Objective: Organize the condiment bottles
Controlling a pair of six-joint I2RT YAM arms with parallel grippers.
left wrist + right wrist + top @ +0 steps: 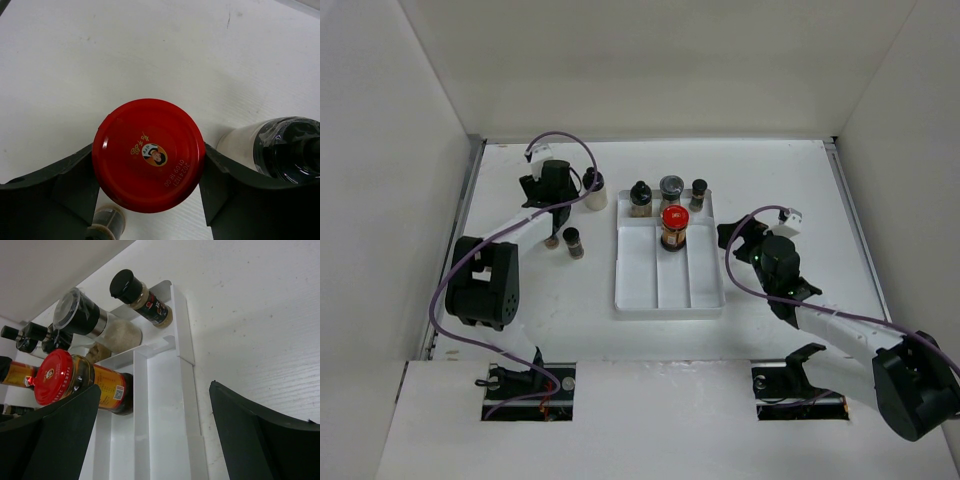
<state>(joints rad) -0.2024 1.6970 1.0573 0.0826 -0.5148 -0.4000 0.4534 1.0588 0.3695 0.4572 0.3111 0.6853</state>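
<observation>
Left gripper point(149, 167) jaws hug the red-capped jar point(150, 150), so lift it straight, clear of the white bottle point(240, 145) just beside; right gripper point(155, 387) jaws stand wide, empty.

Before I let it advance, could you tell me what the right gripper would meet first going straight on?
Probably the white tray: the right gripper aims into its right compartment, though depth is unclear.

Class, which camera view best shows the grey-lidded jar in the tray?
Right wrist view: the grey-lidded jar shows lid and body side-on. Top view gives mainly its lid; left wrist view misses it.
</observation>
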